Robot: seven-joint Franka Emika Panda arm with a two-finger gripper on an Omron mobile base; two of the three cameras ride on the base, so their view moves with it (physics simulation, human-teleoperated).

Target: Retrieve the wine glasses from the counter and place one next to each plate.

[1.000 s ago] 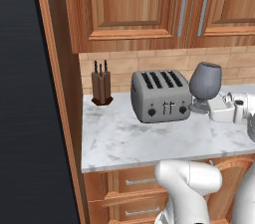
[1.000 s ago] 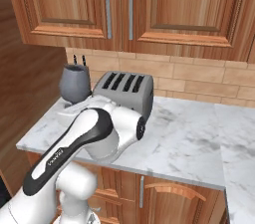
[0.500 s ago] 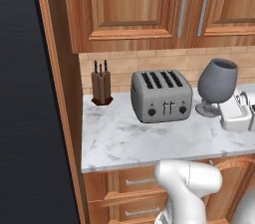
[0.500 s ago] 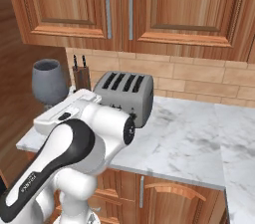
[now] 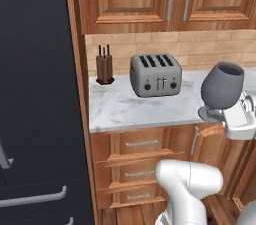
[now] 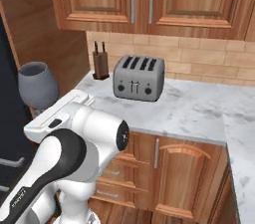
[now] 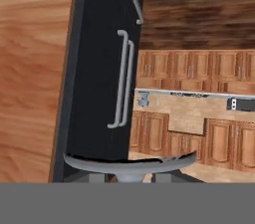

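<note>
My gripper (image 5: 220,118) is clamped on the stem of a smoky wine glass (image 5: 222,86), bowl upright above the hand and carried clear of the counter (image 5: 130,106), off its front edge. No plate is in sight; I judge transport comes next.

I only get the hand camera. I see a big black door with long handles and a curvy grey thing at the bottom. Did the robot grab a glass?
Observer: Yes. The gripper is shut on the stem of a grey wine glass, held upright and off the counter.
Operator: What's left on the counter?
Observer: A grey toaster stands at the back.
Operator: Anything beside it?
Observer: A wooden knife block, in the corner by the wall.
</note>
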